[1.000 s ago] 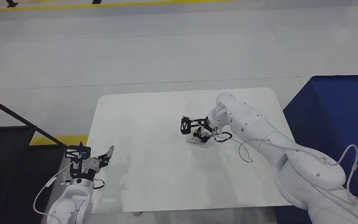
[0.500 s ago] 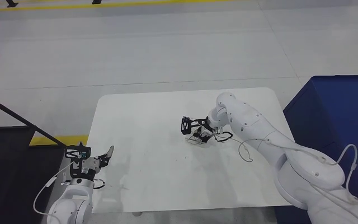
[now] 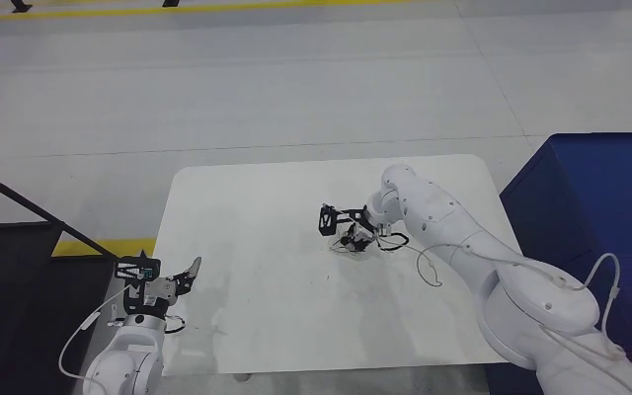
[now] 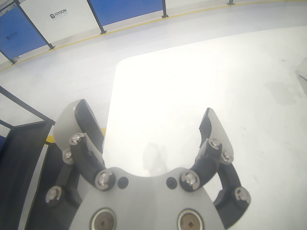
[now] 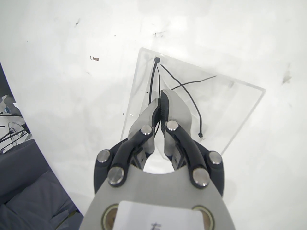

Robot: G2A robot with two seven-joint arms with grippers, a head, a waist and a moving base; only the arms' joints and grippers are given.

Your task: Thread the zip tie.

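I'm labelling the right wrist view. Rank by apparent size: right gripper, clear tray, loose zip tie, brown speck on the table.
1. right gripper and clear tray: about alike; the gripper's nearness to the camera makes ranking unsure
2. loose zip tie
3. brown speck

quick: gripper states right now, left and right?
Left gripper: open, holding nothing.
Right gripper: shut on the zip tie, over the clear tray.

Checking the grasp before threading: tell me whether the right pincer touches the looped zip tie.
Touching. The right wrist view shows the right pincer shut on the strands of the looped zip tie, with no gap between pads and strap.
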